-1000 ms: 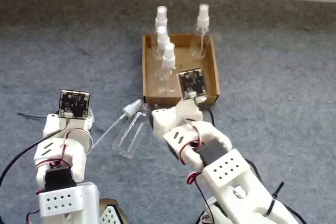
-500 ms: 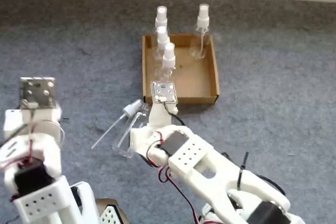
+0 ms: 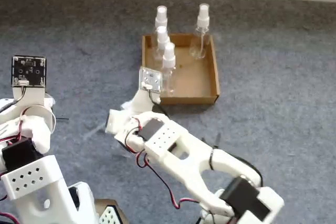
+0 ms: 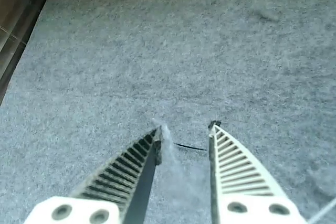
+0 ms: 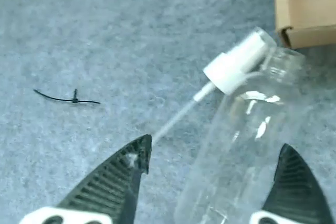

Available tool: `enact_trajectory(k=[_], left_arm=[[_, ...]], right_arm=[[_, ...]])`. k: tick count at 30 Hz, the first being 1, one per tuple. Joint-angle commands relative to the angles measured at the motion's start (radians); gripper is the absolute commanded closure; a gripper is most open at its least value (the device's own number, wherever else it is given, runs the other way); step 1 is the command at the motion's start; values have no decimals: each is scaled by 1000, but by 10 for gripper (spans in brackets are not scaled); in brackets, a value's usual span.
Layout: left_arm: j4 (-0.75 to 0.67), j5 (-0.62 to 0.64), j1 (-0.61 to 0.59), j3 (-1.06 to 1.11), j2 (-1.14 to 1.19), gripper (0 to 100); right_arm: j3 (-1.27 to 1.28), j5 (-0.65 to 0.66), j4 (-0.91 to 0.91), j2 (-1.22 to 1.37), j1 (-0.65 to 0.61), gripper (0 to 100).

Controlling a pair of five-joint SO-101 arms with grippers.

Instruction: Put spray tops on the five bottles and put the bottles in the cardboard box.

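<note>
Your right jaws open around a bottle (image 5: 247, 145) lying on the tabletop (image 5: 79, 24) by the box (image 5: 304, 9), spray top (image 5: 236, 64) loose at its neck, your left jaws open above a cable tie (image 4: 189, 147), four capped bottles (image 3: 168, 59) upright in the box.

The right arm (image 3: 178, 148) lies stretched from 5 o'clock of the high view to the middle, its far end aimed toward 11 o'clock. The right gripper (image 5: 214, 150) is angled low, jaws spread wide. The left arm (image 3: 26, 150) stands folded at 8 o'clock (well apart from its partner). The left gripper (image 4: 185, 129) slants well forward, jaws moderately parted.
</note>
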Motion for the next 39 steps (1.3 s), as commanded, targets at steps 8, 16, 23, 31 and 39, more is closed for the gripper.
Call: enact_trajectory(k=[8, 16, 23, 31, 39], left_arm=[[-38, -69, -7, -41, 2, 856], [-35, -68, 47, -45, 7, 856], [6, -66, 140, -127, 206, 856], [183, -72, 357, -297, 440, 856], [192, -71, 601, -407, 684, 854]], right_arm=[[-53, -14, 53, 88, 128, 976], [67, 120, 303, -4, 47, 995], [84, 539, 700, -297, 44, 995], [153, 1369, 878, -596, 605, 995], [203, 1778, 722, -615, 1257, 995]])
